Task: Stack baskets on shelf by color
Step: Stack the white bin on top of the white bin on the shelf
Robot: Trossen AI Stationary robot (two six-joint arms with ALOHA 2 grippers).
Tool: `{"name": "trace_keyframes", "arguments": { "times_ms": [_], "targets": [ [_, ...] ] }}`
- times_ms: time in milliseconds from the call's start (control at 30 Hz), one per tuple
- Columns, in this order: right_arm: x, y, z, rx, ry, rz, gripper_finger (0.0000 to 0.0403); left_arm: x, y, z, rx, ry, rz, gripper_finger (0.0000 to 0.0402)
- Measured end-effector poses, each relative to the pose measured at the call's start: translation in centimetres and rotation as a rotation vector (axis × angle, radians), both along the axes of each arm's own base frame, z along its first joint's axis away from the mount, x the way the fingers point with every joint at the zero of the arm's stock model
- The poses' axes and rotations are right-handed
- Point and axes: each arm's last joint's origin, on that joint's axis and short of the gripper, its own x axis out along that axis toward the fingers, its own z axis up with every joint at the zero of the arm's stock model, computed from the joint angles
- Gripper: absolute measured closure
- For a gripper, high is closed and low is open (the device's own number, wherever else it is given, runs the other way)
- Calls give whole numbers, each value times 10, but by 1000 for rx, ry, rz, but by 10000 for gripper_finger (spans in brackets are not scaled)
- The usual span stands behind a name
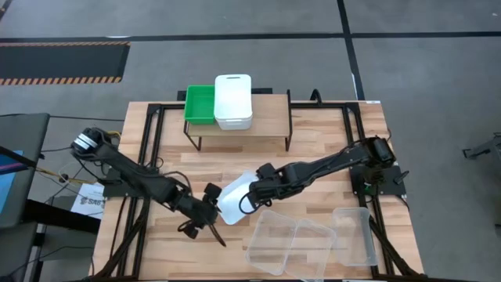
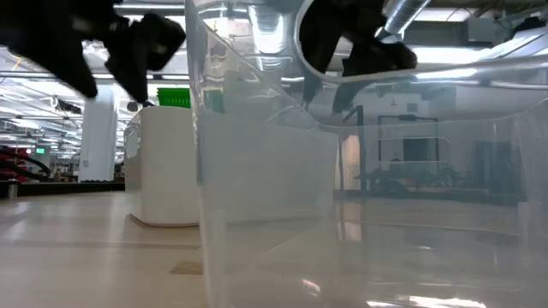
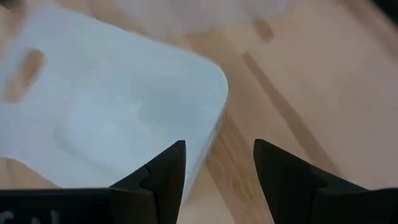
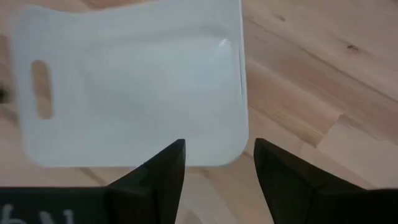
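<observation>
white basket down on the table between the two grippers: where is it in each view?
High: white basket at table centre, between both grippers.
Low: white tub left of centre, behind the clear basket.
Left wrist: fills the upper left.
Right wrist: fills the upper half.
Shared landmark: its slot handle.

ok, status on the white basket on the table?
Both claws open, left and right either side of white basket, neither gripping. It sits on the table, not the shelf. Clear baskets close by.
</observation>
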Motion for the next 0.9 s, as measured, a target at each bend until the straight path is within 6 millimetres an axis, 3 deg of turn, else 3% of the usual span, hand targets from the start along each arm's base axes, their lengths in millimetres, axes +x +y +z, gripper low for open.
{"name": "trace_keyframes", "arguments": {
  "times_ms": [267,433,567,767,900],
  "targets": [
    [-21,-7,39,-32,-94,-22,195,11,6,-27,82,114,-25,235],
    [-33,-10,58,-69,-149,-37,199,5,15,-27,140,232,-13,318],
    [-35,-11,62,-95,-162,-19,203,-1,22,-23,189,334,-1,391],
    [-34,-15,63,-105,-162,-9,210,-15,33,-14,390,486,-27,399],
    [-33,-19,64,-121,-156,13,214,-17,32,-4,441,534,-141,401]
  ]
}}
